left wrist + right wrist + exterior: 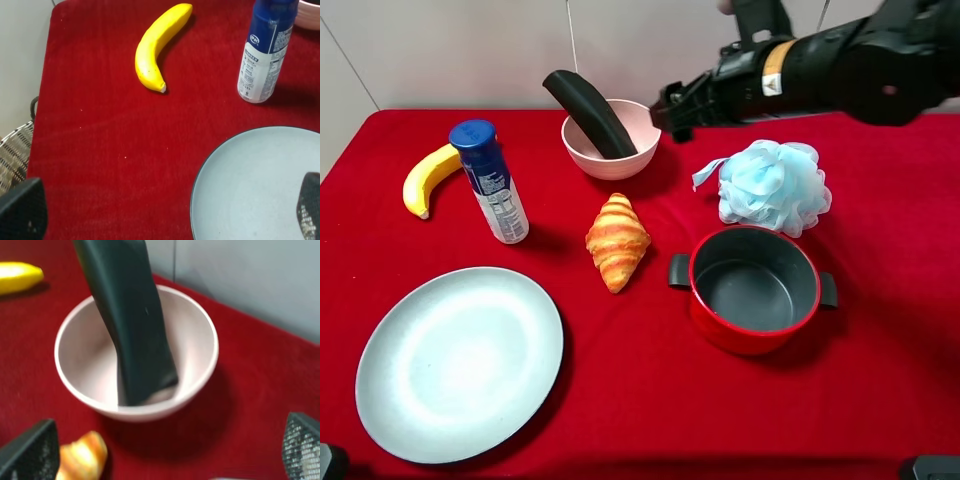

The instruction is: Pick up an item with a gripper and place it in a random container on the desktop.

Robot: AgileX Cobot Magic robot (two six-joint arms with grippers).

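Note:
The matte black case-like item (pixel 588 112) stands tilted in the pale pink bowl (pixel 620 160) at the back middle of the red desktop (pixel 620 400), its upper end sticking out over the rim to the left. The right wrist view shows its lower end (pixel 135 340) resting on the floor of the bowl (pixel 200 340). My right gripper (pixel 670 110) hovers just right of the bowl, open and empty, with its fingertips (pixel 30 452) clear of the item. My left gripper (pixel 165 210) is open and empty over the front left, at the plate's edge.
A yellow banana (pixel 428 178) and a blue-capped bottle (pixel 492 185) lie at the left. A pale blue-grey plate (pixel 460 362) is front left. A croissant (pixel 617 242), a red pot (pixel 755 288) and a blue bath sponge (pixel 772 185) lie mid and right.

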